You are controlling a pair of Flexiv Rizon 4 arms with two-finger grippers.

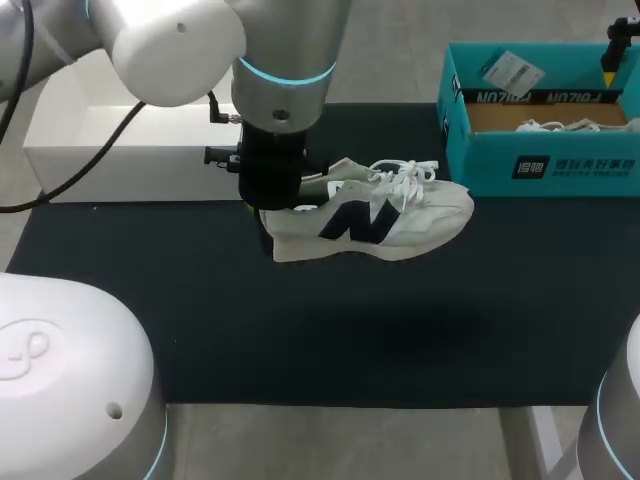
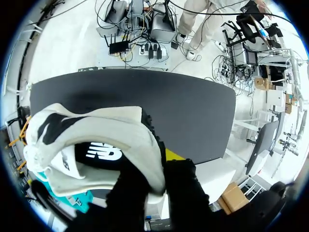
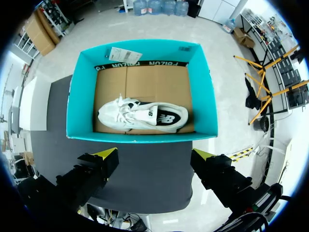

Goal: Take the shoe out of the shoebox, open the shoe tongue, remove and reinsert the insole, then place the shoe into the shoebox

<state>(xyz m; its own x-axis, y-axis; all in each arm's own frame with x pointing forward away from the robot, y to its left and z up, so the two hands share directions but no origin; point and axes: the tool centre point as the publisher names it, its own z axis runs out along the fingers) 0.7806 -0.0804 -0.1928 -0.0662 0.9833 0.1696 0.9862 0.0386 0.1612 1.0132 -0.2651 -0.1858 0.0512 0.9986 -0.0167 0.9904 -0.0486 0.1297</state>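
— Head view: where is the shoe?
— The shoe (image 1: 370, 215) is hanging over the dark worktop (image 1: 400, 320), left of the shoebox (image 1: 545, 165).
— Left wrist view?
— The left gripper's (image 2: 154, 166) fingers (image 2: 181, 179) are clamping the shoe's heel collar.
— Right wrist view?
— The right gripper (image 3: 154, 155) is hovering above the shoebox with its fingers wide apart. The shoebox is holding a second shoe (image 3: 142, 115).
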